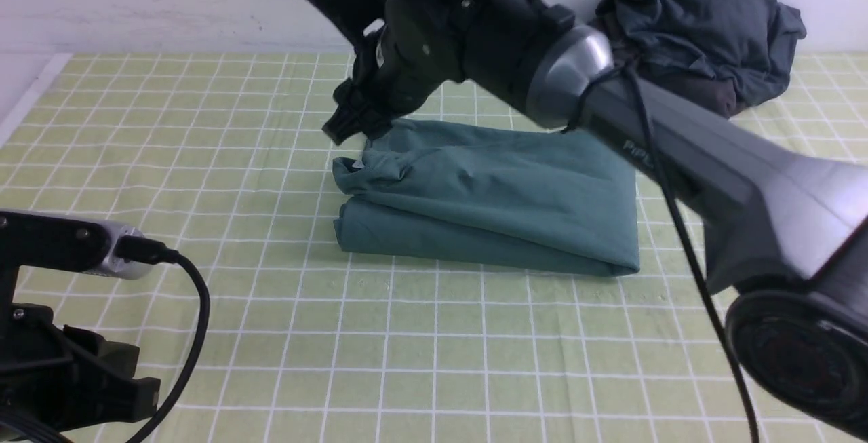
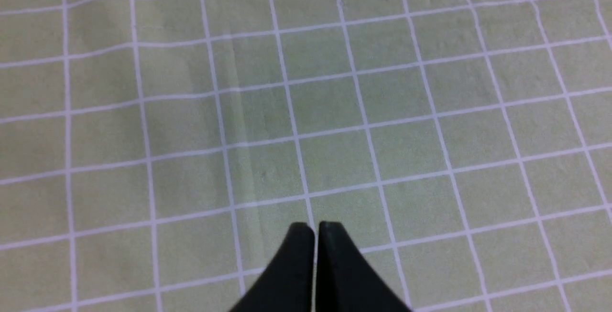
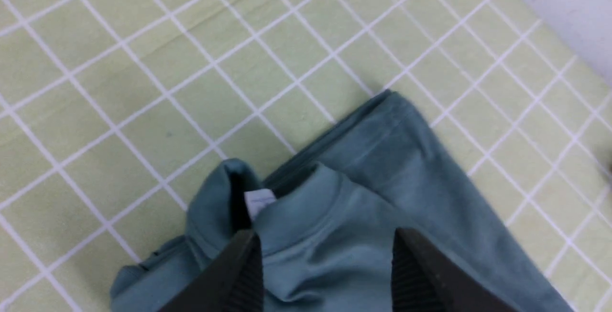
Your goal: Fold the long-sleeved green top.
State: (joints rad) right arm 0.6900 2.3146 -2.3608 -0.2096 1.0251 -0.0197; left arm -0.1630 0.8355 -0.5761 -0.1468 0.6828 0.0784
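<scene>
The green long-sleeved top (image 1: 488, 205) lies folded into a thick rectangle in the middle of the table. In the right wrist view the top (image 3: 382, 159) shows its ribbed neck and small white label (image 3: 258, 202). My right gripper (image 3: 327, 240) is open, just above the neck end of the top, with cloth showing between the fingers (image 3: 244, 264). In the front view the right gripper (image 1: 349, 124) hangs over the top's far left corner. My left gripper (image 2: 314, 228) is shut and empty over bare tablecloth. In the front view it (image 1: 95, 382) sits at the near left.
A dark charcoal heap of garments (image 1: 705, 29) lies at the back right against the wall. A yellow-green checked tablecloth (image 1: 203, 124) covers the table. The right arm (image 1: 678, 138) crosses above the top's right side.
</scene>
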